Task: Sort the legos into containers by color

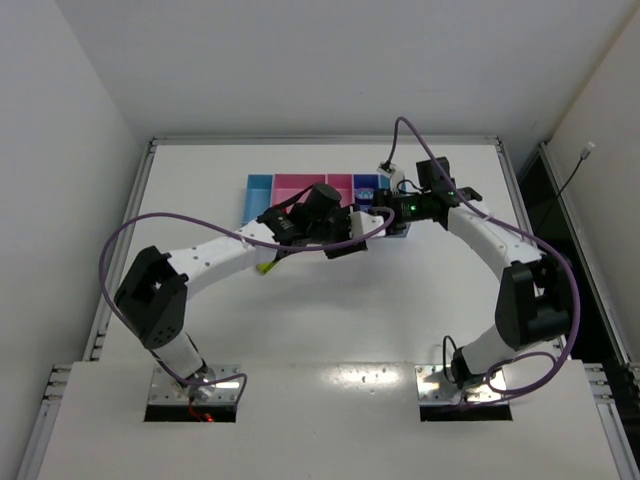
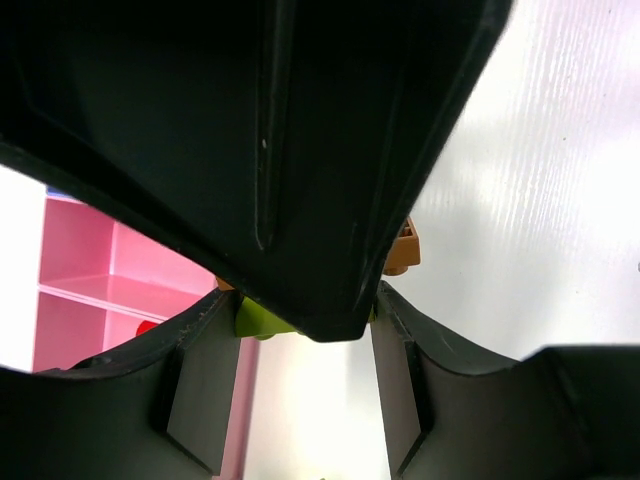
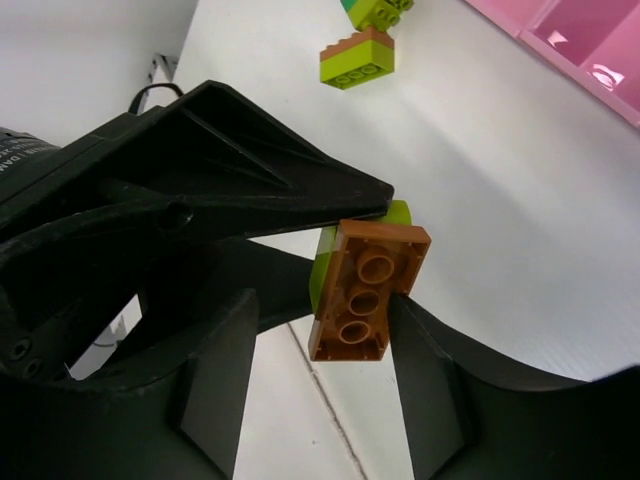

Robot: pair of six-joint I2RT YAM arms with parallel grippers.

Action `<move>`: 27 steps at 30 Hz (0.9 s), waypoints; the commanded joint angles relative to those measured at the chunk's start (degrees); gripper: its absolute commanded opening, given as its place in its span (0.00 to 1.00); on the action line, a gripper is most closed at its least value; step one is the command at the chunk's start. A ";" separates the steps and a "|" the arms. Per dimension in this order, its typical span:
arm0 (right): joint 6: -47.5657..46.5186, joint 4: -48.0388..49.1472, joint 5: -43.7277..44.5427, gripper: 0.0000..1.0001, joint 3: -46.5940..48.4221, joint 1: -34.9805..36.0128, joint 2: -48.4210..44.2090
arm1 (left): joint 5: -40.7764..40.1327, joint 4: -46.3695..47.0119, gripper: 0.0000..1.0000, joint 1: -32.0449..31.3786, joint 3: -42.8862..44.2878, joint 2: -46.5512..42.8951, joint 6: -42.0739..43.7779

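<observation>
My left gripper [image 1: 350, 232] [image 2: 305, 340] is shut on a yellow-green brick [image 2: 260, 320] with an orange brick [image 2: 402, 250] stuck to it, held above the table in front of the trays. In the right wrist view the orange brick [image 3: 365, 290] shows its underside, with the yellow-green brick [image 3: 325, 262] behind it. My right gripper [image 1: 385, 215] [image 3: 322, 308] is open around the orange brick. One of its fingers [image 3: 425, 350] touches the brick and the other [image 3: 220, 370] stands apart. A wide pink tray [image 2: 90, 270] holds a red brick [image 2: 147, 326].
The row of trays [image 1: 295, 183] runs along the far middle, light blue [image 1: 259, 190] at the left. A yellow-green brick [image 1: 265, 267] lies on the table below my left forearm. An orange-on-yellow-green stack [image 3: 357, 58] and a green stack [image 3: 378, 10] lie near a pink tray [image 3: 590, 40].
</observation>
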 commanded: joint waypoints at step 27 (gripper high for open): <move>1.48 5.83 -7.10 0.01 1.82 -1.30 0.05 | 0.90 5.14 0.12 0.40 0.59 -5.27 -1.43</move>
